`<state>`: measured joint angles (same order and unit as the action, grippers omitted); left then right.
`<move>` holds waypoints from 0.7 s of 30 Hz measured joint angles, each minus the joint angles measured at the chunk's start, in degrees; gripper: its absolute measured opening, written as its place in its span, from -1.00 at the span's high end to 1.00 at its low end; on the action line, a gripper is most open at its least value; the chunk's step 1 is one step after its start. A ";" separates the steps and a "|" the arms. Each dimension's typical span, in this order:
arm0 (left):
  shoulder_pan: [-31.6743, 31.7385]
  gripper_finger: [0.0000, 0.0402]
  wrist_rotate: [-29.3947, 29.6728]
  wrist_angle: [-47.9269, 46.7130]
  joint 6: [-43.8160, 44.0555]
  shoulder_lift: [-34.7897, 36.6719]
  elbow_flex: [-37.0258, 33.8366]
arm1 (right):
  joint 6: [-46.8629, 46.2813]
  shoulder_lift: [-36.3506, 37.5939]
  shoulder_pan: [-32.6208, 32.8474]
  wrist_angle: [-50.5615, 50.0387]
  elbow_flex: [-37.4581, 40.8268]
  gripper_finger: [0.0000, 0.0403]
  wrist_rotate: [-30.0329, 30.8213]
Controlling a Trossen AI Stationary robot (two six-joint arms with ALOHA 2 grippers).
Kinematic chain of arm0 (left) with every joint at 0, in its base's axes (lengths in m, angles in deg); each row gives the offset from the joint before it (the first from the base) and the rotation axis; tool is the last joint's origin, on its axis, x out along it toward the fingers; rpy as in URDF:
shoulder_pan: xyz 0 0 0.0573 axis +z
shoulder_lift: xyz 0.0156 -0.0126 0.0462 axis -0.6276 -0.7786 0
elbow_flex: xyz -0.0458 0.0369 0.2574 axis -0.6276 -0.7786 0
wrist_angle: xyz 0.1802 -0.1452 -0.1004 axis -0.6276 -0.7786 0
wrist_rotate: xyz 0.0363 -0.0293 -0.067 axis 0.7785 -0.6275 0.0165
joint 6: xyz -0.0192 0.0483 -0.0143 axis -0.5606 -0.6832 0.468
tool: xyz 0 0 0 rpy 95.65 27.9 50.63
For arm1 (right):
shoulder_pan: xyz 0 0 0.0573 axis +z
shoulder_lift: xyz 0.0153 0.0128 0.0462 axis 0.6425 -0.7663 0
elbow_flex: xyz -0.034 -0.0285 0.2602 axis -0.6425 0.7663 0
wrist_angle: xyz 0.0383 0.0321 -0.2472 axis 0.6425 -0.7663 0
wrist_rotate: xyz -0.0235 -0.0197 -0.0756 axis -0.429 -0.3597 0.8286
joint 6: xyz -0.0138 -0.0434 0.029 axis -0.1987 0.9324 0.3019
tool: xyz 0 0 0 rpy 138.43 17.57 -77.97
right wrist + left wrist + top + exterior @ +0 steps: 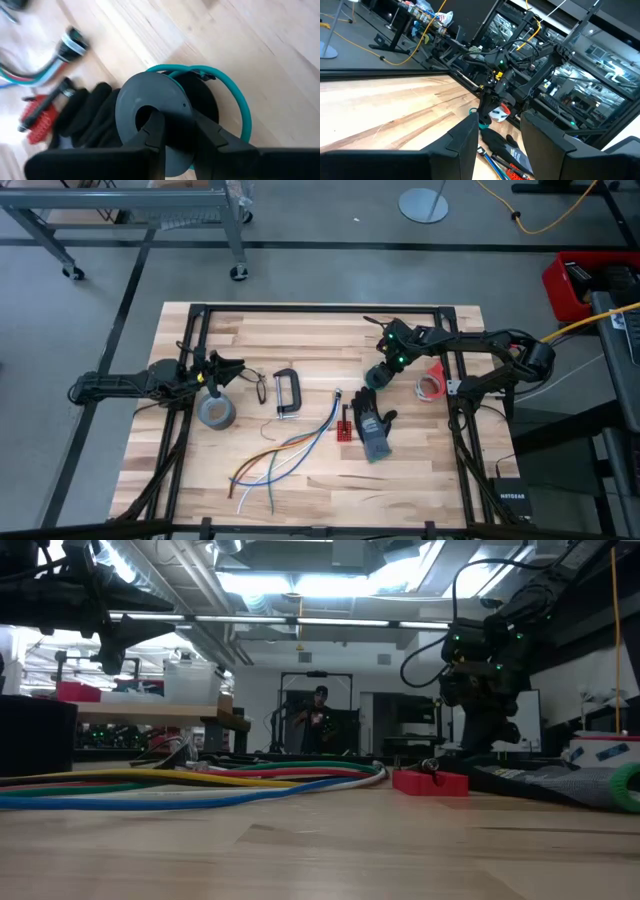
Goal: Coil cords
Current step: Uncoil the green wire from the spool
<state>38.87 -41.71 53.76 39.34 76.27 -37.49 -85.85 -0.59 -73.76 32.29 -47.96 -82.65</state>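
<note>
The right gripper (182,132) is down at the wooden slat table (300,330), right of centre, pinching a small black spool of teal cord. One dark finger (155,131) reaches into the spool's centre hole and the other presses on the outside of the spool. A thin teal loop (240,105) curves round the far side of the spool. The spool lies on the table just beyond the fingertips of a black and grey work glove (375,432), with a small red ridged block (346,428) near the glove's other side.

The left gripper (238,370) hangs over the table's left part, its fingers spread with nothing between them, near a grey tape roll (216,413). A black C-clamp (287,393) and loose orange, blue and white wires (285,452) lie between the two arms.
</note>
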 joint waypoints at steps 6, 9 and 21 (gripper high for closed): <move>0.01 0.31 0.00 0.00 0.00 0.00 0.00 | -0.29 -0.02 0.00 2.36 -2.97 0.71 -2.07; 0.00 0.31 0.00 0.00 0.00 0.00 0.00 | -0.30 -0.02 0.00 2.87 -6.23 0.71 -2.32; -0.01 0.31 0.45 4.75 6.35 -3.35 -0.30 | -4.29 0.02 0.79 25.33 -15.75 0.71 -9.28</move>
<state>38.86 -41.27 58.51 45.69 72.92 -37.79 -90.14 -0.57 -72.97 57.62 -63.71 -91.93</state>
